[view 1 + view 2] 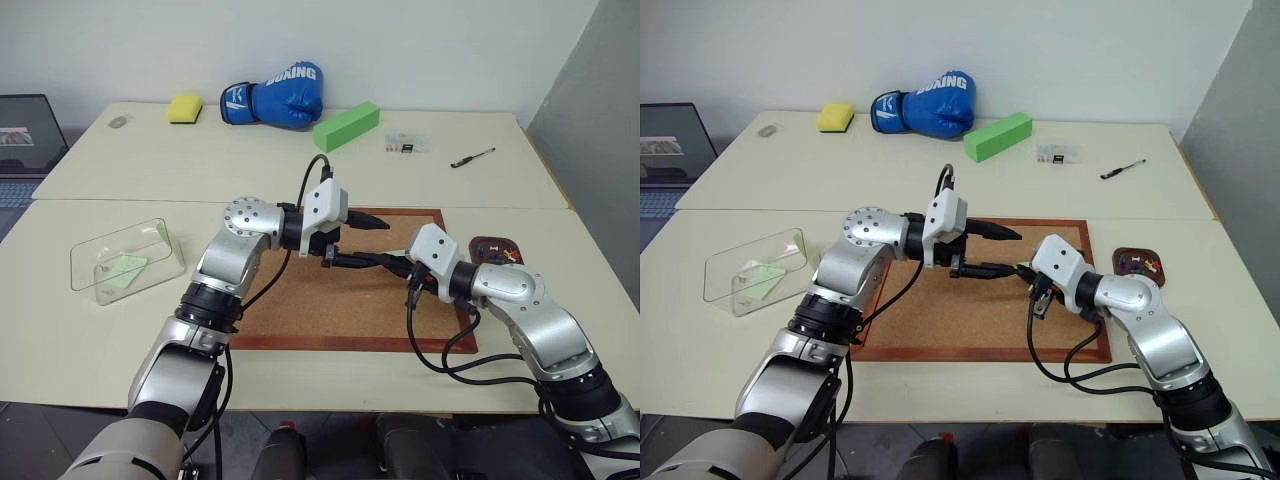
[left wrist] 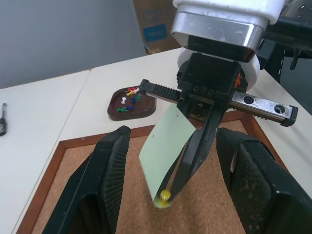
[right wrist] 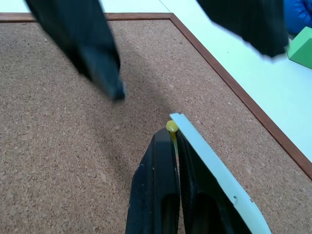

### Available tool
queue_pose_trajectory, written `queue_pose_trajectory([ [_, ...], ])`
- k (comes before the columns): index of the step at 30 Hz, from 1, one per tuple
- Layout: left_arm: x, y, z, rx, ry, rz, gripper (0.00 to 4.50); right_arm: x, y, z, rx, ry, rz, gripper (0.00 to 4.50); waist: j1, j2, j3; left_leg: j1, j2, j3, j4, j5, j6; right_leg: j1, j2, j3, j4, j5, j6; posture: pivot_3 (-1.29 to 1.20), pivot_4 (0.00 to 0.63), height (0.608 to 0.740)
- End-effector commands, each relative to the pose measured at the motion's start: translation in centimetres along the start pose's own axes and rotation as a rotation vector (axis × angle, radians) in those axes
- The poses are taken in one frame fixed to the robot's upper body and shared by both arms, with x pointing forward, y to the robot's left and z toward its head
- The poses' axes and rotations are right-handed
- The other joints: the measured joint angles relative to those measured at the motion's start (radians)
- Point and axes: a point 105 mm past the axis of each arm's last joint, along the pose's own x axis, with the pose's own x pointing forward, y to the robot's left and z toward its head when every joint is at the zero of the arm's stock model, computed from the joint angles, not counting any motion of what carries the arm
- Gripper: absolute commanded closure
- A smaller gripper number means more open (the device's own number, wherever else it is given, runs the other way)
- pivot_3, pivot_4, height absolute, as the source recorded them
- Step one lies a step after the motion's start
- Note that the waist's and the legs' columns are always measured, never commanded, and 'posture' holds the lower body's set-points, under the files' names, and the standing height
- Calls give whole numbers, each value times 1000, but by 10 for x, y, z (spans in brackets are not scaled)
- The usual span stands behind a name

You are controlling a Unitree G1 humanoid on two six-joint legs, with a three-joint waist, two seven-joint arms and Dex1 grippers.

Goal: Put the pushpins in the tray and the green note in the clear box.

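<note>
Above the corkboard (image 1: 340, 300), the right gripper (image 2: 168, 195) pinches a yellow pushpin (image 2: 165, 195) holding the green note (image 2: 168, 141), so the open left gripper (image 1: 365, 240) can take the paper.

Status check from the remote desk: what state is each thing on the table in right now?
Right gripper: shut on a pale green paper note and its yellow pushpin, above the corkboard.
Pale green paper note: lifted off the corkboard, pin still through it.
Left gripper: open, fingers either side of the note.
Dark reddish-brown tray: holds several coloured pushpins.
Clear plastic box: open-topped, with a green slip inside.
</note>
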Motion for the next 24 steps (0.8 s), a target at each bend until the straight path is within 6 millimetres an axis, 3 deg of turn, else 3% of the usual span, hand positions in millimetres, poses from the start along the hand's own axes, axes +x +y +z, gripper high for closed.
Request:
queue_pose_trajectory([
  [1,7,2,13,68,-10,-31,1523,-1,-2,16,-35,-47,3,4500,0,0,0,0,0,0,0,0,0,0,0,0,1,0,0,0,150,740],
  [6,12,11,8,96,18,2,1523,0,-3,18,-39,-53,7,4500,-1,0,0,1,0,0,1,0,0,0,0,0,4,0,0,0,150,740],
  [7,13,14,7,100,21,13,1876,0,-3,18,-41,-54,8,4500,-1,0,0,2,0,0,1,0,0,0,0,1,4,0,0,0,150,740],
  [11,15,15,1,112,46,4,2589,1,-2,20,-45,-59,10,4500,-2,0,0,2,0,0,1,0,0,0,1,1,5,0,0,0,150,740],
  [21,22,2,-5,107,63,-77,4491,2,-3,24,-61,-73,4,4500,-1,0,0,2,0,0,1,0,0,0,1,1,6,0,0,0,150,740],
  [24,23,2,-11,122,94,-68,4491,2,-3,25,-76,-76,2,4500,-1,0,0,2,0,0,1,0,0,0,1,1,6,0,0,0,150,740],
])
